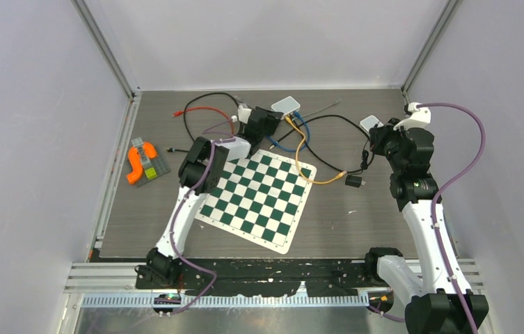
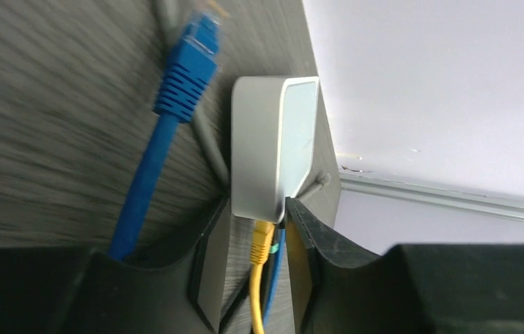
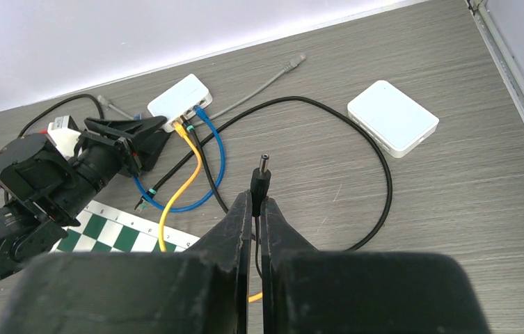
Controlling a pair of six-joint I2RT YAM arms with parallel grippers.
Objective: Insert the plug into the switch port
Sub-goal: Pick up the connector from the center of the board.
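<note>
The white switch [image 1: 287, 105] lies at the back middle of the table with yellow, blue and black cables plugged into its near side. My left gripper [image 2: 257, 209] has a finger against each side of the switch's [image 2: 273, 153] cable end, closing on it. The yellow connector [image 2: 264, 240] runs out between the fingers. My right gripper [image 3: 259, 198] is shut on a black barrel plug [image 3: 262, 177], whose metal tip points forward past the fingertips and whose thin cable trails back between them. The plug hangs above the table, well right of the switch [image 3: 179, 97].
A second white box [image 3: 392, 117] lies to the right of the switch. A loose blue connector [image 2: 186, 69] and a grey cable [image 3: 273, 76] lie near the switch. A chessboard mat [image 1: 259, 198], an orange piece [image 1: 140, 161], a red cable [image 1: 203, 110] and a black adapter [image 1: 353, 181] lie about.
</note>
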